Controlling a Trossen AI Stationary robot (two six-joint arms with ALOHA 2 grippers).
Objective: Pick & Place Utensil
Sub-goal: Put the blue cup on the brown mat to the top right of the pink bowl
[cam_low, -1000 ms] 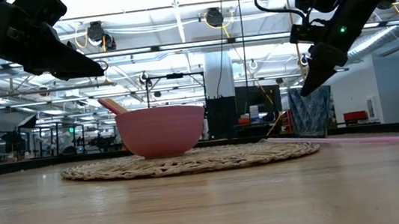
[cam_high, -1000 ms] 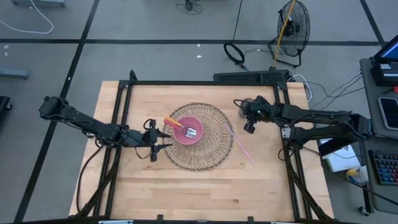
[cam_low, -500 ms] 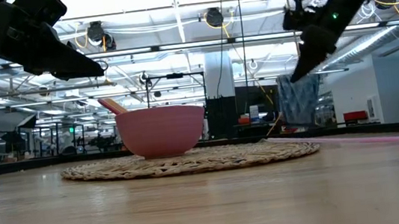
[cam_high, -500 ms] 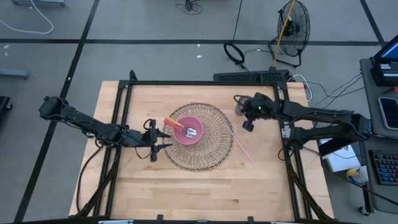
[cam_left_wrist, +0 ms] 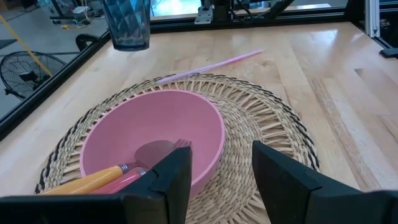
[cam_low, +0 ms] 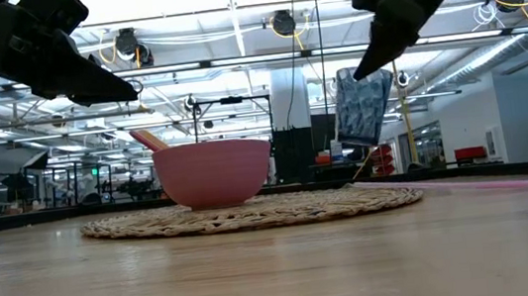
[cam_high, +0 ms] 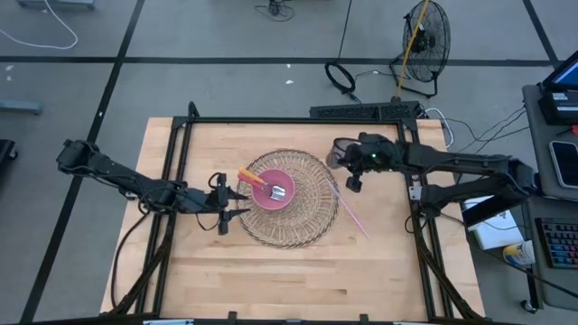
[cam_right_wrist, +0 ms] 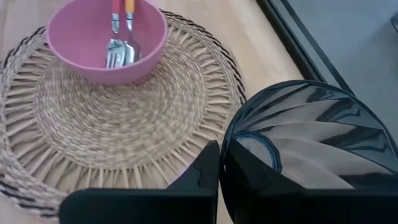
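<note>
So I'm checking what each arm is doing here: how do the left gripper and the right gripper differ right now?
The left gripper is open and holds nothing; the right gripper is shut on the rim of a dark blue faceted cup.

The left gripper hangs at the left edge of the woven mat, pointing at the pink bowl; the right gripper is off the mat's far right edge.

Both are up off the table.

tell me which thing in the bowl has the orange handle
The spoon has the orange handle; the fork beside it in the pink bowl has a pink one.
</note>
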